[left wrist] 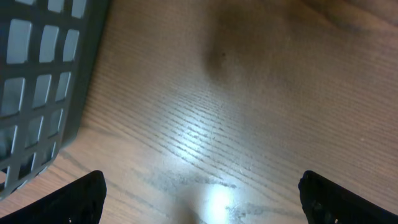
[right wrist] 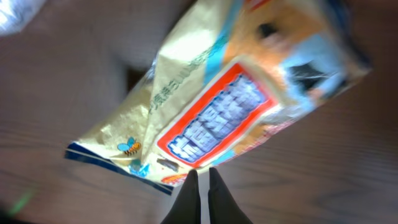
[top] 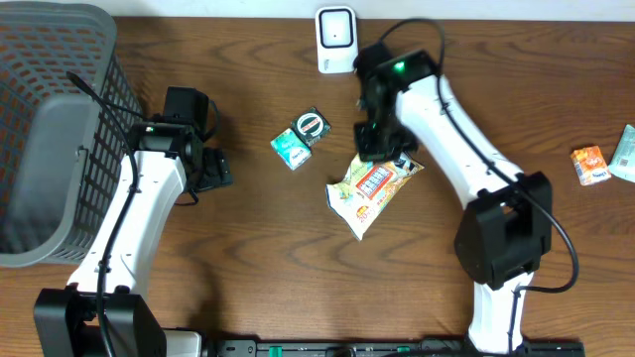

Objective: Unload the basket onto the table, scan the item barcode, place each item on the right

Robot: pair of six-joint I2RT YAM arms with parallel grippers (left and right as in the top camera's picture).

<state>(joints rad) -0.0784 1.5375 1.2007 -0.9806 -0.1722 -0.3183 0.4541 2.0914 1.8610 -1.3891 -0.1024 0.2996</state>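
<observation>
Your right gripper pinches only the bag's edge, left gripper open and empty; lifting toward the twelve o'clock scanner could slip it.

Basket blocks left side; packets, bag crowd centre. Open desk between arms.

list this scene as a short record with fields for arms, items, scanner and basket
left gripper: open, over bare table beside basket
right gripper: shut, fingertips at edge of snack bag; hold unclear
snack bag: middle of table, nearest the right arm
scanner: white, at far edge
basket: grey, far left
other items: green packet, orange carton
</observation>
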